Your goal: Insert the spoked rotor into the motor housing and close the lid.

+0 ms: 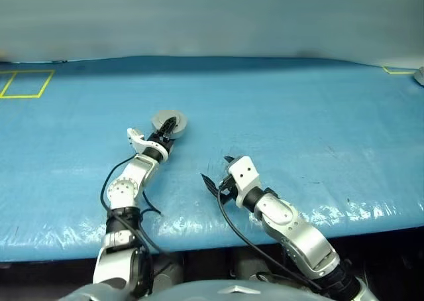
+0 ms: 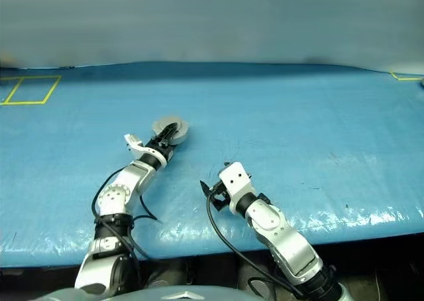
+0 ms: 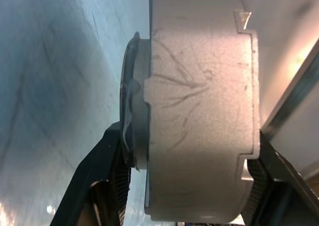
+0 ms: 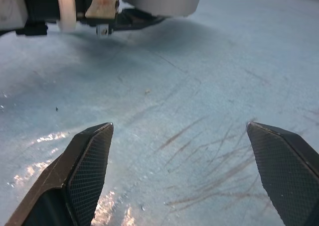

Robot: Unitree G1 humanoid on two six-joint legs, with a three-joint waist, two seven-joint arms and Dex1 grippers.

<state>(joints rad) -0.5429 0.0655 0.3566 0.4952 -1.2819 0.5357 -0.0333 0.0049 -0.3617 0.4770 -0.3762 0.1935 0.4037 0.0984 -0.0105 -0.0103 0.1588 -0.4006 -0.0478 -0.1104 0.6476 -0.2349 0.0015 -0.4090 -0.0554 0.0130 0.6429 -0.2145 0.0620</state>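
Two grippers | left gripper [image 1: 171, 124] jaws clamp motor housing [image 3: 199, 106], inside hidden | right gripper [image 4: 182, 173] jaws wide, empty

Surface: a table [image 1: 278, 115] under a blue plastic sheet, glossy and crinkled along its near edge.
Markings: yellow tape outlines [image 1: 26, 83] at the far left corner, another piece of yellow tape [image 2: 405, 77] at the far right edge.
Wear: dark scuffs and scratches on the sheet [image 4: 199, 136] near the middle.
Far right edge: a small pale object [image 1: 419, 75], too cut off to identify.
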